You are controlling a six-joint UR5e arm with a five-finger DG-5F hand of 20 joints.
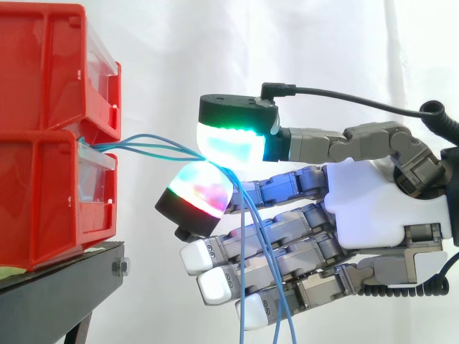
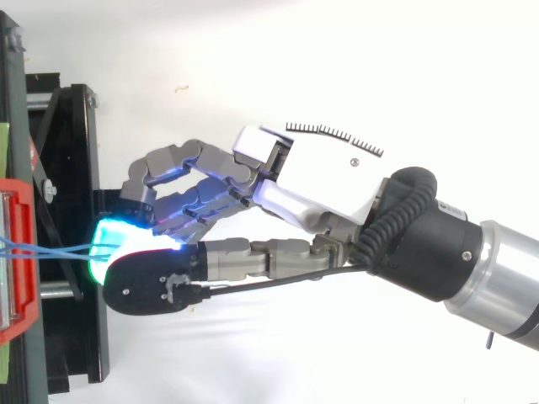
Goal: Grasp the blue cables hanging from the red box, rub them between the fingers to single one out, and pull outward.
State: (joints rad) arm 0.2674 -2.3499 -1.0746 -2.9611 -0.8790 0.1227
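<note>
Side view: robot hand (image 1: 373, 208) pinches blue cables (image 1: 154, 147) between glowing pads, beside red box (image 1: 50, 136).

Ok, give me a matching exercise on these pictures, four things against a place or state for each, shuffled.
1. thin blue cables
2. red plastic bins
3. black metal stand
4. robot hand

A. carries the bins
B. pinching the cables between glowing pads
C. come out of the bins' front
D. stacked one on another

Pairs: 1-C, 2-D, 3-A, 4-B
</note>
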